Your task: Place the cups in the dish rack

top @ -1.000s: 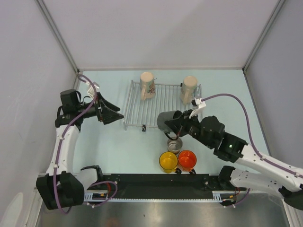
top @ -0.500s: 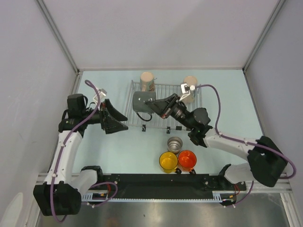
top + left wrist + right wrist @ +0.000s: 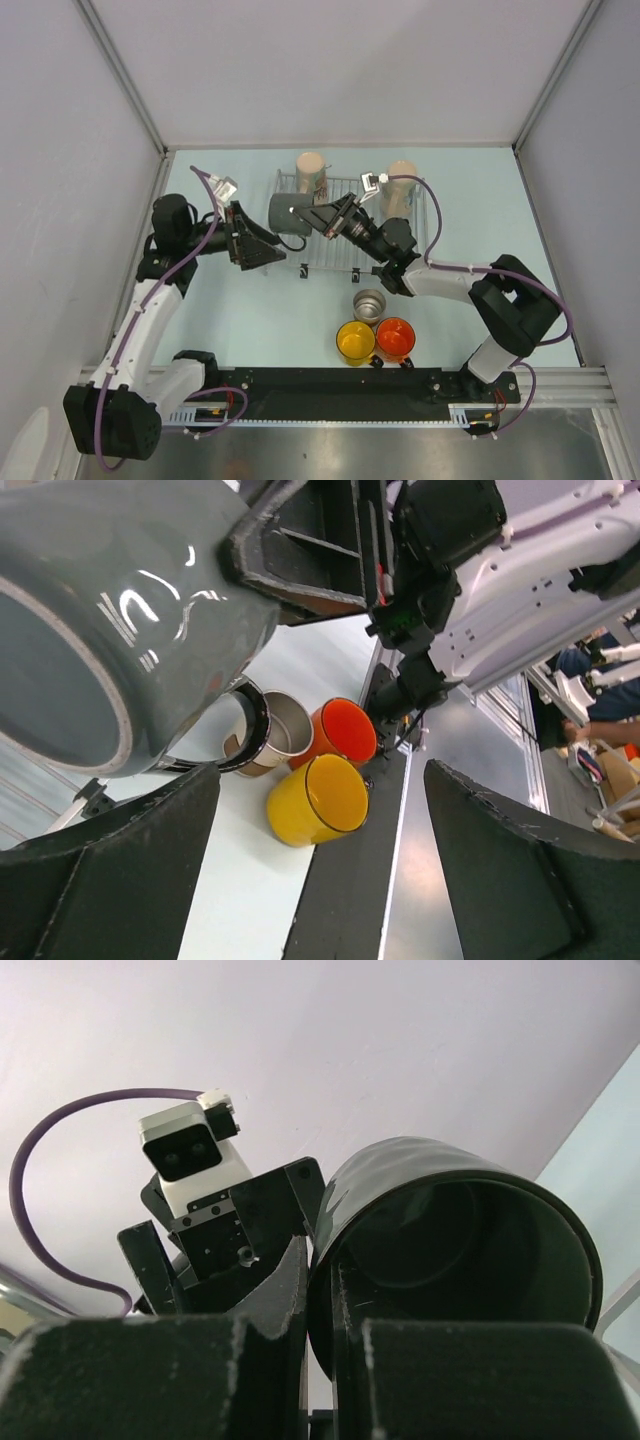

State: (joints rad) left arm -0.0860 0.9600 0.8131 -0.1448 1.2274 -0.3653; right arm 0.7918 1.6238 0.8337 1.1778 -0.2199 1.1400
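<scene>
**Right hand holds the dark cup over the dish rack; left hand waits open beside it**

The right hand (image 3: 320,215) is clamped on the dark cup (image 3: 285,213). In the right wrist view its two fingers (image 3: 275,1295) pinch the cup's wall near the rim, one outside and one inside the mouth. The cup hangs on its side in the air, its mouth turned back toward the right wrist and its base toward the left arm. Seen from above, it is over the left end of the dish rack (image 3: 342,187), clear of the wires.

The left hand (image 3: 258,245) reaches in from the left with its jaws spread wide and nothing between them. It is just beside the dark cup. In the left wrist view the cup's grey base fills the upper left corner, above one finger. I cannot tell whether that finger touches the cup.

The dish rack lies flat on the pale tabletop (image 3: 230,310), toward the far side. Two cups are on it. The patterned cream cup (image 3: 311,175) is at the far left corner, just behind the held cup. The plain cream cup (image 3: 400,186) is at the far right.

Three cups stand on the tabletop in front of the rack, mouths up. The steel cup (image 3: 370,303) is nearest the rack. Just in front of it, the yellow cup (image 3: 355,342) and the orange cup (image 3: 396,340) touch side by side, yellow on the left.
</scene>
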